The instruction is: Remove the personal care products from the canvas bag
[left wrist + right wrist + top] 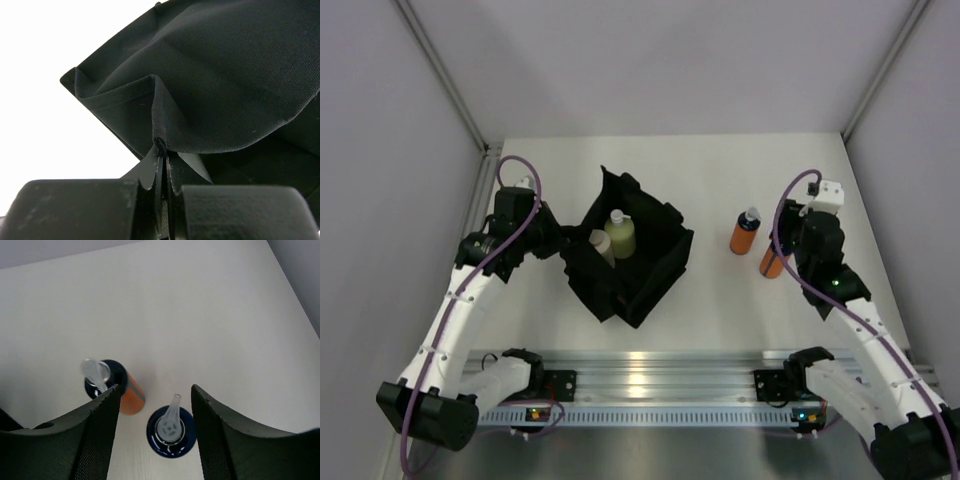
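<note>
The black canvas bag [638,262] stands open at the table's middle. Inside it are a pale yellow-green bottle [621,238] and a beige bottle [601,246], both upright. My left gripper [560,243] is shut on the bag's left rim; in the left wrist view the fingers [162,150] pinch a fold of the black fabric [225,75]. Two orange bottles stand on the table to the right, one [745,233] free and the other [771,265] under my right gripper [783,254]. In the right wrist view that gripper [155,389] is open, with the nearer bottle [170,430] between its fingers, untouched, and the other bottle [114,386] by its left finger.
White walls close in the table on the left, back and right. The aluminium rail [650,385] with the arm bases runs along the near edge. The bag's right wall sags outward toward the orange bottles.
</note>
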`<state>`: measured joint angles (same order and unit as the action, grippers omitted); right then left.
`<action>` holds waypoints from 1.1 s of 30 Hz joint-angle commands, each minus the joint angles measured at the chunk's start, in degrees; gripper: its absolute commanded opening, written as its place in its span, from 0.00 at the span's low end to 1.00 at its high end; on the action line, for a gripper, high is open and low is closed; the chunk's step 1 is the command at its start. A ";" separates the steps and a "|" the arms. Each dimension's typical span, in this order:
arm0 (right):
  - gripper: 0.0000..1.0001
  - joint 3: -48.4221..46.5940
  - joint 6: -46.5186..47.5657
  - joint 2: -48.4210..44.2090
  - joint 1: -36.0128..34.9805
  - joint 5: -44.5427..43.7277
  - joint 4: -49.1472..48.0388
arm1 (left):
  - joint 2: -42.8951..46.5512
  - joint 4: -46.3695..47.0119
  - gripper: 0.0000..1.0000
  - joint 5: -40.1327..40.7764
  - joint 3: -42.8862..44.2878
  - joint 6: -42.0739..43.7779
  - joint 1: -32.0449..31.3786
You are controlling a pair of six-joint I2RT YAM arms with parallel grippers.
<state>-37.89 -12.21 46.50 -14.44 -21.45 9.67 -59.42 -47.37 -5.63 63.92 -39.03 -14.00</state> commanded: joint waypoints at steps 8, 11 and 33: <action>0.54 -35.61 -6.25 11.48 -16.02 13.83 13.92 | 3.07 -1.40 0.00 5.01 0.33 -4.04 -0.41; 0.53 -46.17 -5.28 22.26 -30.27 11.70 18.53 | 3.26 -1.93 0.00 5.01 -0.37 -5.79 -0.41; 0.57 -60.63 14.74 54.30 -40.94 15.92 21.00 | 3.17 -1.84 0.00 8.88 1.38 -9.05 -0.41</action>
<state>-95.20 -3.05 99.04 -56.12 -5.50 30.33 -56.23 -49.43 2.22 63.55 -48.64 -14.35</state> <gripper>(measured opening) 0.569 0.020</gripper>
